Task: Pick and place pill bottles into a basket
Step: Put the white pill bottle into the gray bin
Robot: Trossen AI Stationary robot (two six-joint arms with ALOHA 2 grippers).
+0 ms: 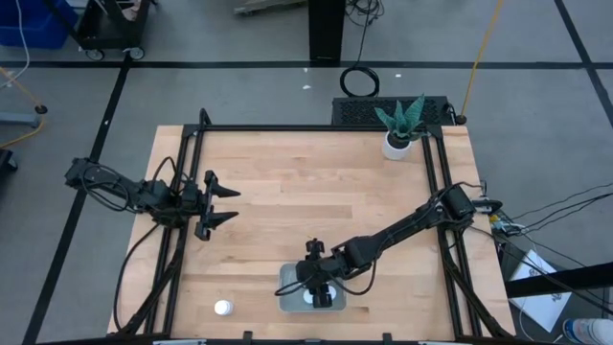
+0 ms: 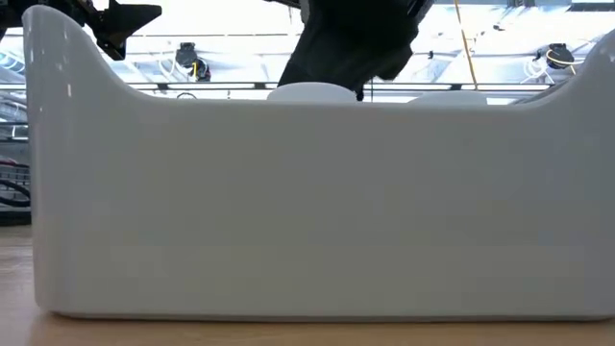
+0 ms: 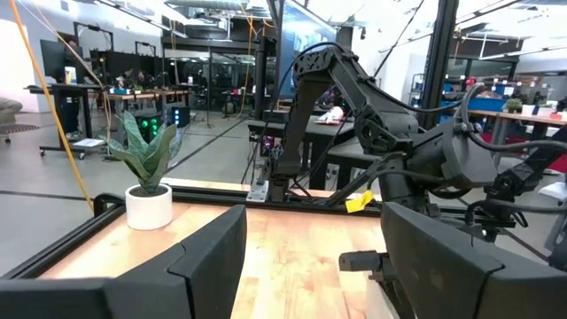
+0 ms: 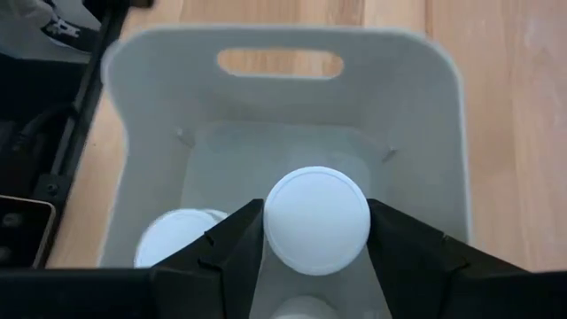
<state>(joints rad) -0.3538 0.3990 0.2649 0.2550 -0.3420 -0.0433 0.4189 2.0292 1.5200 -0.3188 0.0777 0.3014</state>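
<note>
The right gripper (image 4: 316,232) is holding a pill bottle (image 4: 316,220) upright inside the basket (image 4: 425,115); it should release low, beside bottles already there.

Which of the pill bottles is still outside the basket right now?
The small white cylindrical pill bottle standing alone on the wooden table, left of the pale grey-blue plastic basket. The others sit inside it, one between the right pincer fingers.
</note>
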